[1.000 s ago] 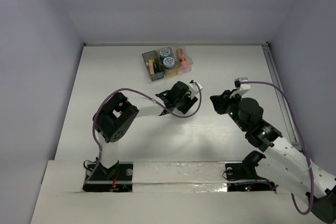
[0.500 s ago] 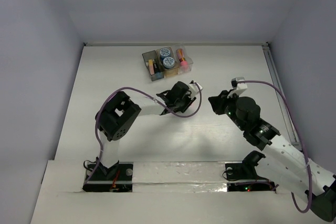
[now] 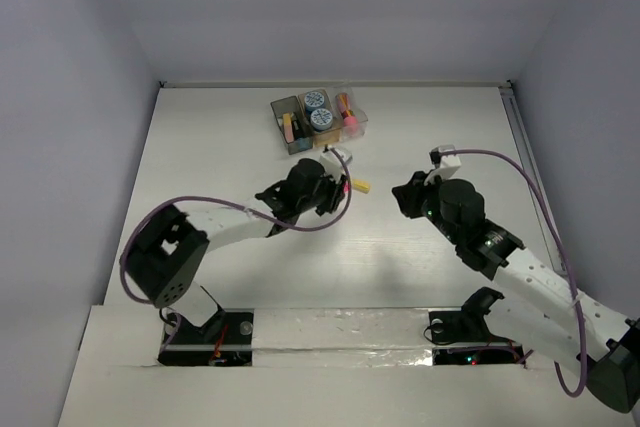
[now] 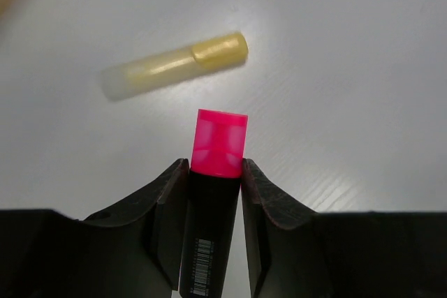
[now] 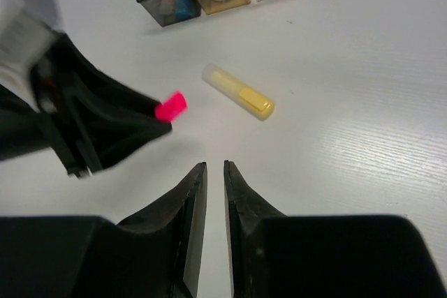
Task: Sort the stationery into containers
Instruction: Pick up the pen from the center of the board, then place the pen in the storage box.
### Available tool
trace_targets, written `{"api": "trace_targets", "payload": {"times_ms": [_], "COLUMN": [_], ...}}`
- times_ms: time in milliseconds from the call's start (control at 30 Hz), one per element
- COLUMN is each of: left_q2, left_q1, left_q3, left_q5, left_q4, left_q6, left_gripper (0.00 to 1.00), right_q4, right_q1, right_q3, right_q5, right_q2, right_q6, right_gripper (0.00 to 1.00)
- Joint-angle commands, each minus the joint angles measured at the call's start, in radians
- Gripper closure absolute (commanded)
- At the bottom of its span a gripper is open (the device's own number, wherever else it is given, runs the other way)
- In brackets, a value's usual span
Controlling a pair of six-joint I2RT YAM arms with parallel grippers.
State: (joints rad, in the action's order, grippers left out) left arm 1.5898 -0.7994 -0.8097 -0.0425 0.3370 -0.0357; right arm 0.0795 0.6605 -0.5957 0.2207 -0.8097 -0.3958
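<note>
Left pincer [image 4: 215, 167] is clenched on the pink highlighter [image 4: 218, 146], whose long axis runs along the fingers. The yellow highlighter [image 4: 174, 66] lies crosswise just ahead on the bench [image 4: 349, 68]. The bins [image 3: 283, 107] lie beyond, ahead-left.

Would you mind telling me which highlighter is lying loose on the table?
The yellow one, lying free; the pink-capped one is clamped in the left gripper.

A yellow highlighter [image 5: 238, 92] lies just ahead of the right gripper [image 5: 215, 172], whose jaws are nearly together, while the left gripper [image 5: 159, 119] holds a pink-capped highlighter [image 5: 171, 106] ahead-left, with the bins [image 5: 162, 15] beyond.
</note>
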Motion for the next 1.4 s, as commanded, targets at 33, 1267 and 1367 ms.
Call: {"api": "trace_targets", "payload": {"times_ms": [33, 1267, 1367], "left_q2": [-0.142, 0.467, 0.469], "left_q1": [0.118, 0.493, 0.493], "left_q3": [-0.022, -0.666, -0.661], "left_q5": [0.094, 0.173, 0.179], "left_q4": [0.103, 0.057, 0.051], "left_q6": [-0.154, -0.662, -0.659], "left_gripper": [0.98, 0.86, 0.74], "right_q4": [-0.043, -0.046, -0.049], "right_q1": [-0.004, -0.004, -0.004], "right_q3": [-0.053, -0.111, -0.118], "right_q5": [-0.052, -0.162, -0.165], "right_q2": [-0.026, -0.394, -0.413], "right_q6": [0.011, 0.075, 0.074], "right_gripper": [0.78, 0.54, 0.45]}}
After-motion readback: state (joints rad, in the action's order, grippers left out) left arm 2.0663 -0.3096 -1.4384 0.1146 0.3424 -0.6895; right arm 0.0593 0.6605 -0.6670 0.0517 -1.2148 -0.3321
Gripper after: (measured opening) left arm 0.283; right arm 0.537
